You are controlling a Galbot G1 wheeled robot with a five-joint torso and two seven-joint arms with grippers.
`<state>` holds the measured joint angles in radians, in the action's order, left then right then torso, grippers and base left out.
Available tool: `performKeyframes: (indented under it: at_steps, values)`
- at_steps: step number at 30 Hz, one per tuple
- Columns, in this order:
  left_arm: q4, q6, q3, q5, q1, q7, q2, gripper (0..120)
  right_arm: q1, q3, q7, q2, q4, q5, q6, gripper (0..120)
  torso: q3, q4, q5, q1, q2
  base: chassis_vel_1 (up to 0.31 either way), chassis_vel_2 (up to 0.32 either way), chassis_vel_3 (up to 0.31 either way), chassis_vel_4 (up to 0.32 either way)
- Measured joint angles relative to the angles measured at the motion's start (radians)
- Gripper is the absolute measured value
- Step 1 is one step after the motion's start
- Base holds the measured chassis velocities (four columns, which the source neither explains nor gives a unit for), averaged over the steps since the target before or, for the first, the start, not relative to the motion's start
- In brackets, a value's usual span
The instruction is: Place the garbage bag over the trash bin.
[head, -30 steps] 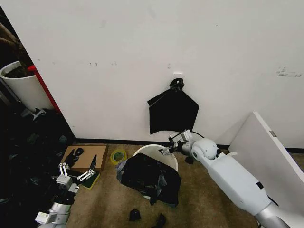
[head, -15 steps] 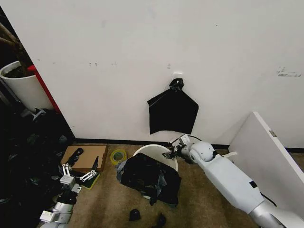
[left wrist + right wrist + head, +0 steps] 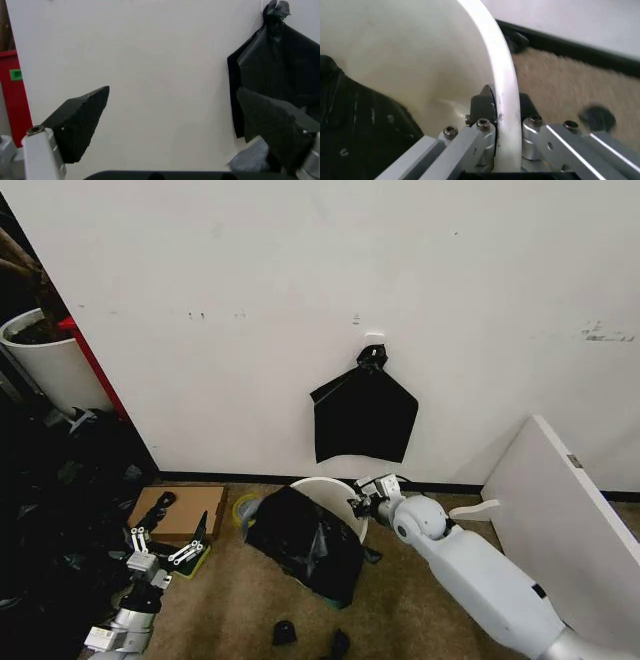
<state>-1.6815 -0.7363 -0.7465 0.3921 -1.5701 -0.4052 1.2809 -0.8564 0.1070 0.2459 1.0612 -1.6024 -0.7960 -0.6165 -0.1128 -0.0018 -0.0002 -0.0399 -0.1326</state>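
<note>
**Bin tilted on the carpet, rim clamped by the right gripper, bag draped over the near side**

The round cream-white plastic trash bin (image 3: 335,492) is seen on the brown carpet (image 3: 420,610) just in front of the white wall (image 3: 300,280), tipped so that its mouth faces up and toward the wall. The thin glossy black plastic garbage bag (image 3: 305,542) is draped over the near, lower side of the bin; most of the outer wall is covered, and the far arc of the rolled rim is left bare. In the right wrist view, black film (image 3: 355,127) is seen lying across part of the bin's mouth, in front of its smooth inner wall (image 3: 405,48).

The right gripper (image 3: 366,498) is placed at the bin's rim on the robot's right side. In the right wrist view the right gripper (image 3: 501,107) is clamped on the rolled rim (image 3: 502,75), one dark pad inside the wall and one outside.

The left gripper (image 3: 160,542) is held low at the robot's left, above a flat brown cardboard piece (image 3: 190,505), well apart from the bin. Its two ribbed black fingers (image 3: 82,120) are spread wide with nothing between them.

A flat black bag with a knotted top (image 3: 362,415) is hung on the wall above the bin. A roll of yellow-green tape (image 3: 240,505) is partly hidden just beside the garbage bag.
</note>
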Motion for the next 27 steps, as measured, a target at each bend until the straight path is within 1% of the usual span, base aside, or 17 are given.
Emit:
performKeyframes:
  at_steps: [1,2,3,4,5,6,7,8,11,14,16,19,22,27]
  values:
    - [0.0,0.0,0.0,0.0,0.0,0.0,0.0,100,0.0,0.0,0.0,0.0,0.0,0.0,0.0,1,0.0,0.0,0.0,0.0,0.0,0.0,0.0,0.0,0.0]
    - [0.0,-0.001,0.002,-0.001,-0.001,0.002,0.0,100,-0.04,-0.014,0.073,-0.012,-0.042,-0.052,0.016,1,0.0,0.0003,-0.0002,0.0,0.0,0.0,0.0,0.0,0.0]
    - [0.001,-0.001,0.004,-0.001,-0.001,0.003,0.0,100,-0.067,-0.022,0.122,-0.02,-0.07,-0.084,0.026,1,0.0,-0.0001,-0.0003,0.0,0.0,0.0,0.0,0.0,0.0]
    - [0.0,-0.001,0.006,-0.002,0.0,0.004,0.001,100,-0.093,-0.029,0.17,-0.026,-0.1,-0.115,0.037,1,0.0,0.0,-0.0004,0.0,0.0,0.0,0.0,0.0,0.0]
    - [0.0,-0.002,0.01,-0.004,0.0,0.005,0.002,100,-0.132,-0.039,0.247,-0.033,-0.149,-0.161,0.058,1,0.0,-0.0004,-0.0004,0.0,0.0,0.0,0.0,0.0,0.0]
    - [-0.004,-0.002,0.017,-0.006,0.001,0.005,0.003,100,-0.185,-0.054,0.346,-0.036,-0.214,-0.212,0.092,1,0.0,0.0,-0.0006,0.0,0.0,0.0,0.0,0.0,0.0]
    - [-0.008,-0.001,0.023,-0.007,0.002,0.005,0.003,100,-0.212,-0.06,0.405,-0.034,-0.244,-0.232,0.115,0,0.0,0.0,-0.0005,0.0,0.0,0.0,0.0,0.0,0.0]
    - [-0.008,-0.001,0.023,-0.007,0.002,0.005,0.003,100,-0.212,-0.06,0.405,-0.034,-0.244,-0.232,0.115,0,0.0,0.0,-0.0005,0.0,0.0,0.0,0.0,0.0,0.0]
    - [-0.021,0.004,0.043,-0.013,0.006,0.005,0.003,100,-0.296,-0.08,0.589,-0.002,-0.317,-0.263,0.212,0,0.0,0.0002,-0.0006,0.0,0.0,0.0,0.0,0.0,0.0]
    - [-0.03,0.009,0.056,-0.021,0.013,0.004,0.006,100,-0.356,-0.093,0.71,0.048,-0.339,-0.266,0.317,0,0.0,0.0,-0.0003,0.0,0.0,0.0,0.0,0.0,0.0]
    - [-0.032,0.01,0.058,-0.022,0.013,0.004,0.006,100,-0.361,-0.094,0.721,0.055,-0.339,-0.266,0.33,0,0.0,0.0,-0.0002,0.0,0.0,0.0,0.0,0.0,0.0]
    - [-0.045,0.012,0.065,-0.028,0.007,0.004,0.01,100,-0.391,-0.122,0.775,0.1,-0.328,-0.272,0.404,0,0.0,0.0003,-0.0002,0.0,0.0,0.0,0.0,0.0,0.0]
    - [-0.057,0.012,0.062,-0.03,-0.005,0.004,0.011,100,-0.396,-0.131,0.808,0.114,-0.321,-0.286,0.444,0,0.0,0.0003,-0.0003,0.0,0.0,0.0,0.0,0.0,0.0]
    - [-0.063,0.009,0.051,-0.029,-0.015,0.004,0.011,100,-0.396,-0.129,0.822,0.129,-0.312,-0.286,0.472,0,0.0,0.0002,-0.0004,0.0,0.0,0.0,0.0,0.0,0.0]
